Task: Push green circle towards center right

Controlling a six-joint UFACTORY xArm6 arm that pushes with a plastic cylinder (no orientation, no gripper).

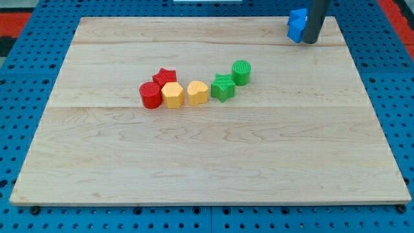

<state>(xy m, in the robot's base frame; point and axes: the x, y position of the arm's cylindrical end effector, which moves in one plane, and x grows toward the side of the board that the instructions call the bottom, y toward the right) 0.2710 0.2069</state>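
No brand, label or writing legible on anything in view. Pale wooden desk lies on a blue pegboard surface; red matting shows at both top corners. Blocks sit in a shallow diagonal chain left of and slightly above the desk's middle. From the view's left: red cylinder, red star just behind it and touching, yellow block against the red cylinder, second yellow block just beside the first, the first a faceted hexagon, the second a rounded heart. Green star follows, then the green circle at the chain's upper right end, touching or nearly touching the green star; cannot resolve which. Desk to the view's right of the green circle is bare wood. Blue block sits near the top right corner, partly hidden by the dark rod. No hand fitted, so nothing opens, closes or grips. My tip rests against the blue block's right side, well apart from the green circle and up-right of it.
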